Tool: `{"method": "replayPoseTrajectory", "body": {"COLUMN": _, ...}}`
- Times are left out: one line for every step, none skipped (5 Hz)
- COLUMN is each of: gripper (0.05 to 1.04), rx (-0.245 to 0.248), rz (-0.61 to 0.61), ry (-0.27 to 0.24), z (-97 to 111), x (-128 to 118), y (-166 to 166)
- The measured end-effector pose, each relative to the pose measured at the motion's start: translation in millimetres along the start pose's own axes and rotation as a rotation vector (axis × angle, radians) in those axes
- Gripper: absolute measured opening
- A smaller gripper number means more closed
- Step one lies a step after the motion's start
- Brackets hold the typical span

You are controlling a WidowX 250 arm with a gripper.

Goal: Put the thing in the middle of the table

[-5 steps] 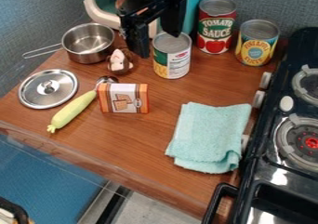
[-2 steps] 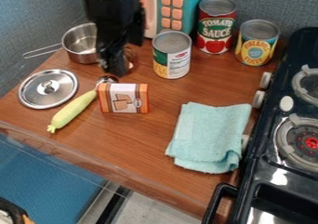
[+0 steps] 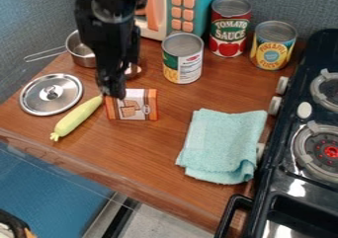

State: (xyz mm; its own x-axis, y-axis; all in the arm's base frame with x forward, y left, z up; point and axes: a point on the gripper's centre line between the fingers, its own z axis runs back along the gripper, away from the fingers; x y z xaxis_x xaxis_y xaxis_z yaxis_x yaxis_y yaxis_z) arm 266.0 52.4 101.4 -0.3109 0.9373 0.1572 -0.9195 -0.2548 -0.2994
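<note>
Status: placement not done, by my read. The task says only "the thing", so the target is a guess. Best candidate is the orange-and-white box (image 3: pixel 135 106), since the gripper (image 3: pixel 113 91) hangs right at its left end, covering part of it in the view. Box stands upright on the wooden table (image 3: pixel 155 145), left of the middle, just right of the yellow-green vegetable toy (image 3: pixel 78 116). Can't tell if gripper and box touch.

Gripper state: it's apart, not clamped on anything. So no grasp confirmed.

Second candidate: the small brown item (image 3: pixel 134 70) on the far side of the box, mostly hidden behind the arm (image 3: pixel 109 34) (vague task wording, not my doing).

Left to do, if it's the box: get a sure grip, lift, carry right to mid-table, set down, let go, back off. Short trip.

Watch for: tipping the box with an off-centre pinch at its end, or setting it on the folded teal towel (image 3: pixel 221 145) on the right. Yellow can (image 3: pixel 183 59) stands on the far side, so stay on the near side of it.

Rest of the layout: lid (image 3: pixel 51 95) and pot (image 3: pixel 79 52) on the left, stove (image 3: pixel 284 165) on the right.
</note>
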Motion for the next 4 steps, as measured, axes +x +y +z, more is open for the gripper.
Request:
{"method": "replayPoseTrajectory", "body": {"gripper": 1.001, "rx": 0.035, "rz": 0.008, "ry": 0.000, "z": -19, "x": -1, "y": 3}}
{"method": "replayPoseTrajectory", "body": {"gripper": 1.001, "rx": 0.057, "rz": 0.013, "ry": -0.003, "z": -30, "x": 3, "y": 3}}
{"method": "replayPoseTrajectory", "body": {"gripper": 1.001, "rx": 0.065, "rz": 0.017, "ry": -0.003, "z": -35, "x": 5, "y": -2}}
{"method": "replayPoseTrajectory", "body": {"gripper": 1.001, "rx": 0.074, "rz": 0.030, "ry": -0.001, "z": -43, "x": 13, "y": -5}}
